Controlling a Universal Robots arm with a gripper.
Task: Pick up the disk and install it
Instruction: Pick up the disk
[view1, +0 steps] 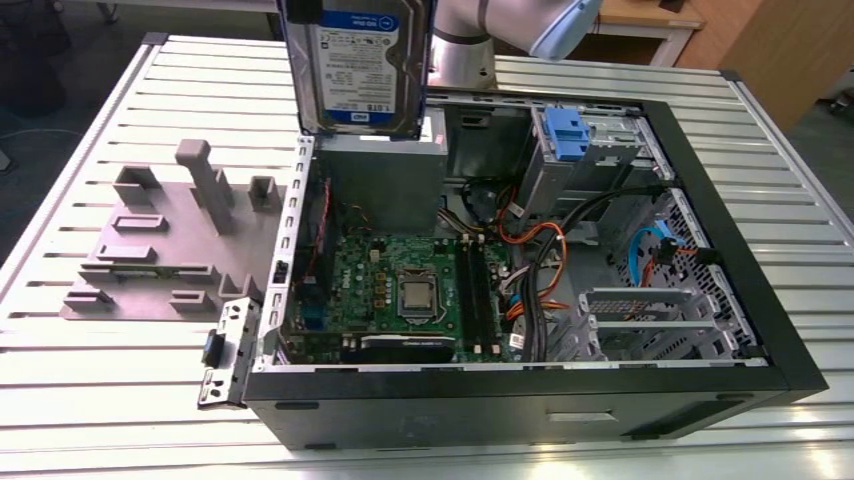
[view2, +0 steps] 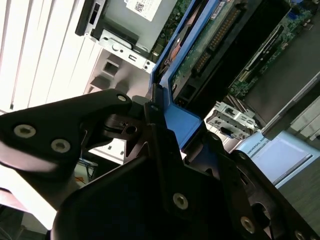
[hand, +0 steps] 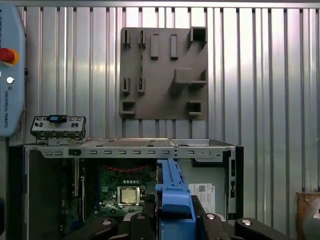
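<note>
Ribbed aluminium table (view1: 107, 400), long parallel slats, light grey, evenly lit w/ soft glare. Dark grey floor (view1: 24, 190) beyond it on exterior view's left. Wooden cabinet (view1: 781, 55) + wooden desktop (view1: 654, 18) behind, exterior view's right.

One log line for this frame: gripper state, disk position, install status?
gripper: shut on disk | disk: upright, lifted over open computer case | install: not yet seated
</note>
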